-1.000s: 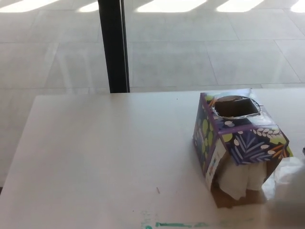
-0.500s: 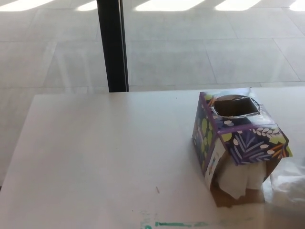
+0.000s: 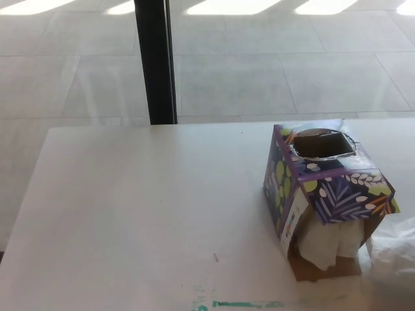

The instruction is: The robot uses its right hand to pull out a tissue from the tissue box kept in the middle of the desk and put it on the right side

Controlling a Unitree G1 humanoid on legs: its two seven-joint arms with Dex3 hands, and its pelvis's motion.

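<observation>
the tiled floor (image 3: 259, 71) fills the upper part of the head view, pale grey with bright strips of light along the top edge. a black post (image 3: 155, 61) stands upright in front of it, running from the top of the picture down to the far edge of the desk.

the white desk (image 3: 142, 214) takes up the lower half. most of its surface is bare; a small dark speck (image 3: 216, 257) sits near the middle front, and a smear of green marks (image 3: 240, 304) runs along the near edge.

the tissue box (image 3: 327, 194) stands on the right part of the desk, a cube printed in purple with green, white and orange leaves. its oval top opening (image 3: 321, 144) is dark and edged with clear film. the near lower side of the box is torn open, showing brown cardboard, and a white tissue (image 3: 327, 243) sits inside that gap. a white label strip (image 3: 292, 223) runs down the left front corner.

just right of the box, at the picture's right edge, a crumpled pulled tissue (image 3: 397, 249) lies on the desk, thin and whitish, partly cut off by the frame. it is close beside the box; whether it touches the box cannot be told.

neither robot hand shows anywhere in this view, so nothing can be said of how they are held.
</observation>
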